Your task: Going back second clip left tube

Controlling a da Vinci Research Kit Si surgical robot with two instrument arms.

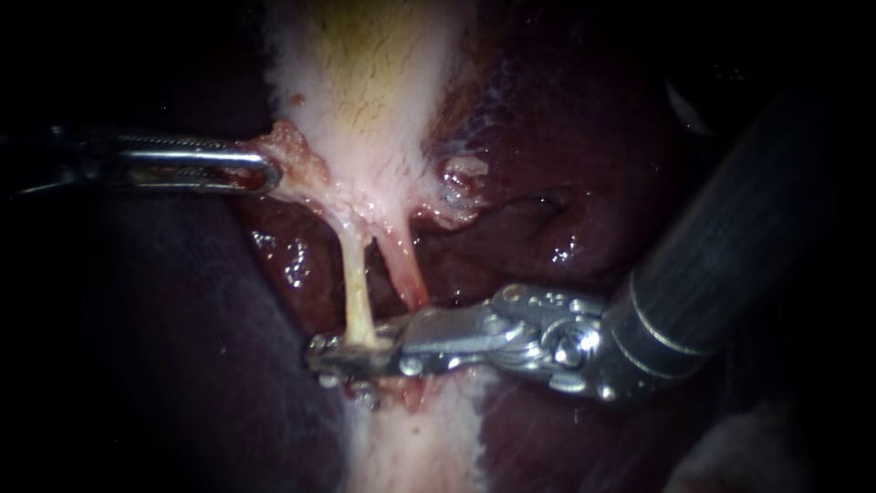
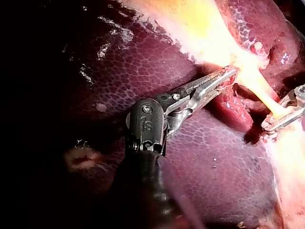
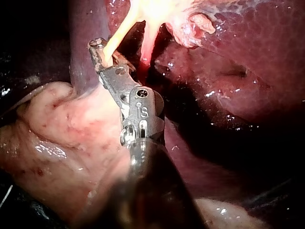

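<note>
The liver (image 1: 566,183) filled the field, with the pale gallbladder (image 1: 365,91) lying down its middle. The left instrument (image 1: 260,169), jaws clenched on the gallbladder's ragged lower edge, held it out sideways. The right instrument (image 1: 351,354) was nearer the left tube (image 1: 358,292). Its jaws stood apart, astride the tube's lower end and square across its long axis, so backing out probably meant sliding along its own shaft, clear of the right tube (image 1: 409,274) just beside

Upper left, the ragged pink gallbladder edge (image 1: 294,146) inside the steel left instrument's (image 1: 265,172) clamped jaws is partly hidden. Lower centre, the pale yellow left tube's (image 1: 358,283) lower end vanishes within the silver right instrument's (image 1: 345,354) tip.
</note>
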